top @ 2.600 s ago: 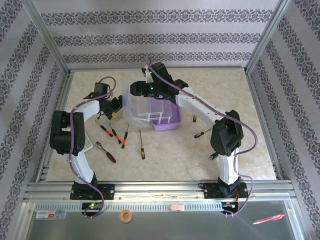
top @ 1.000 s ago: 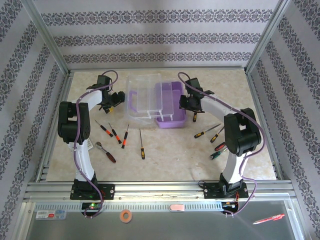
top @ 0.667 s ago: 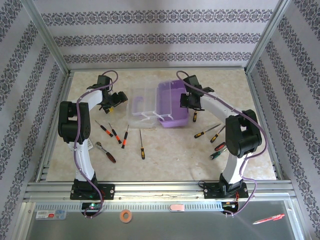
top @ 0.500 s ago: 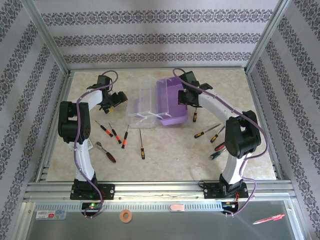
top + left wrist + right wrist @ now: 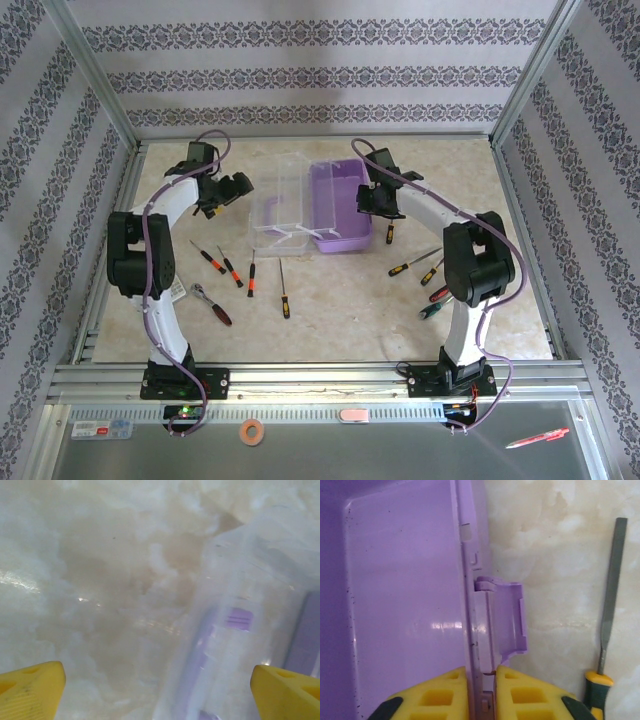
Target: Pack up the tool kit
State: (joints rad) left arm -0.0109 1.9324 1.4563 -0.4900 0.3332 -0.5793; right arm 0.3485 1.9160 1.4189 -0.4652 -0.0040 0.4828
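Right fingers [image 5: 440,697] pinching wall of lilac rectangular plastic case [image 5: 395,605], lower centre of frame; left fingers [image 5: 30,687] spread wide above table just left of clear lid [image 5: 260,570].

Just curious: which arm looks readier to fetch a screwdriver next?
Probably left. The left end effector is open and empty, screwdrivers lie on its side; right end effector is clamped on the case wall.

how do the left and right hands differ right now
The left hand is wide open with nothing in it; the right hand is nearly closed, pinching the right wall of the case. The left hand is over the table by the left side of the clear lid; the right hand is at the case's rim. Both have yellow fingers.
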